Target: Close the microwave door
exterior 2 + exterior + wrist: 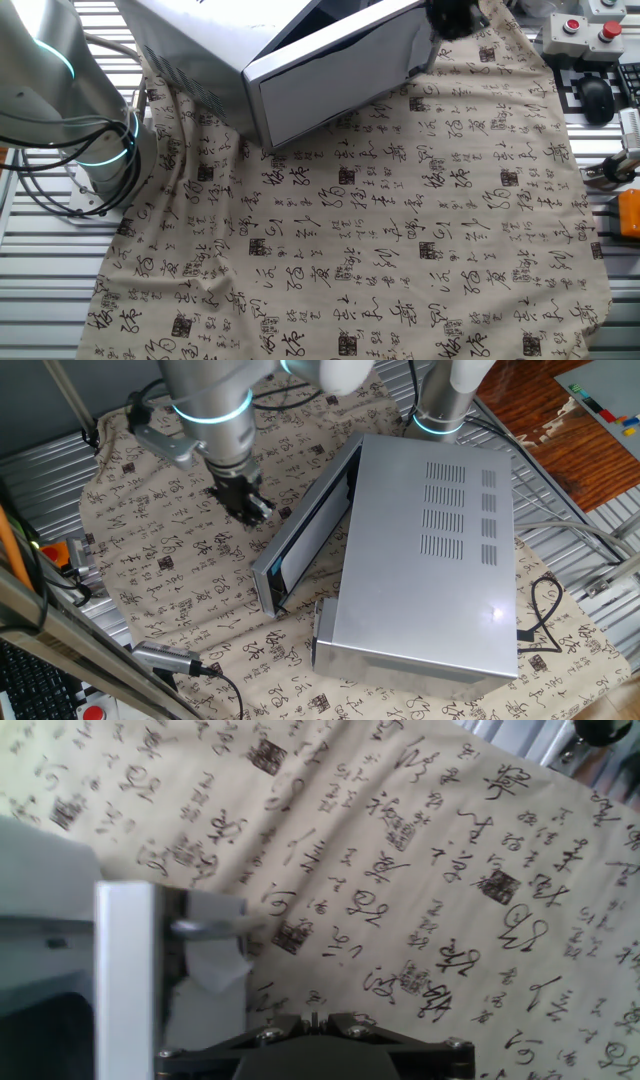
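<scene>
1 microwave (430, 550), 1 door (305, 525) ajar.

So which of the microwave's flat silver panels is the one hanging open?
The microwave door, the narrow panel angled out from the front towards the gripper. The microwave top with vent slots lies flat and fixed.

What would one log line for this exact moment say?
door: microwave door partly open | tool: tool beside door's outer face, contact unclear | base: microwave on printed cloth | status: not closed
</scene>
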